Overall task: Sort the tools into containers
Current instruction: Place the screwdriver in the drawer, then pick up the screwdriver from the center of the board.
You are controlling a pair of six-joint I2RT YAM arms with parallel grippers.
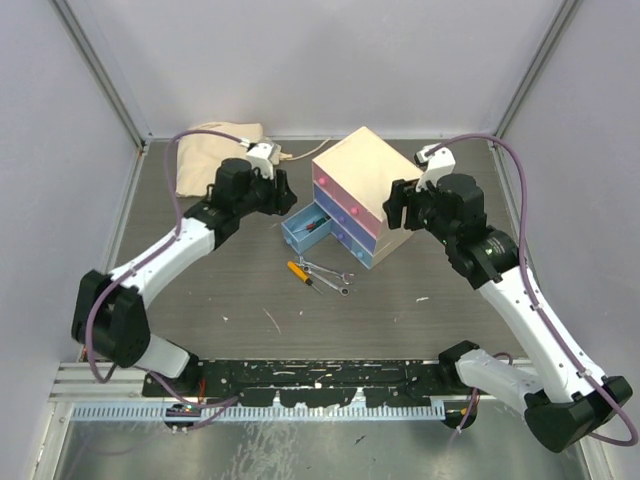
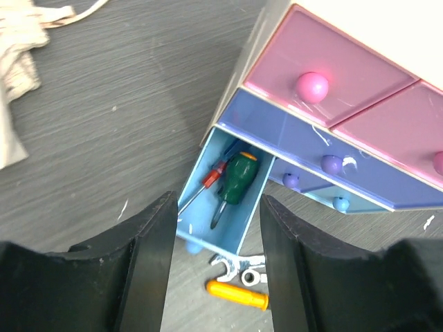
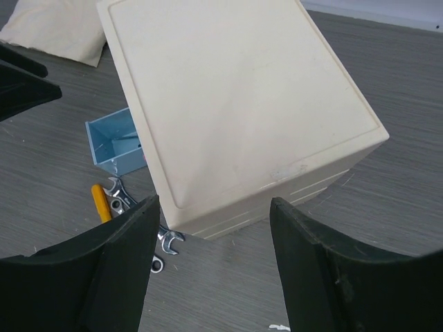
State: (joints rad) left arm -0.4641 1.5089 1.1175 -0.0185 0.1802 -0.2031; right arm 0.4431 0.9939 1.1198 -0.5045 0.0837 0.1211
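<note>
Cream chest (image 1: 365, 190) stands on the tabletop (image 1: 250, 310), turned at an angle, drawer fronts facing the left arm. Pink drawers (image 2: 325, 76) on top and blue drawers (image 2: 297, 138) below them are closed. One light-blue drawer (image 2: 228, 228) in the bottom row is pulled out. Inside it lie the stubby green-handled screwdriver (image 2: 237, 181) and, touching its side, a slim red-handled tool (image 2: 213, 177); type not clear. On the tabletop just in front of the open drawer are the orange-handled screwdriver (image 1: 298, 271) and, beside it, the two silver spanners (image 1: 330, 274), overlapping. Left pincer (image 2: 216, 204) hangs above the open drawer, its fingers spread wide and holding nothing. Right pincer (image 3: 213, 207) is also wide apart and empty, set close to the chest's plain cream side next to the drawer fronts; whether it touches cannot be told. A beige cloth bag (image 1: 215, 150) lies at the far left of the tabletop, well apart from the tools.
</note>
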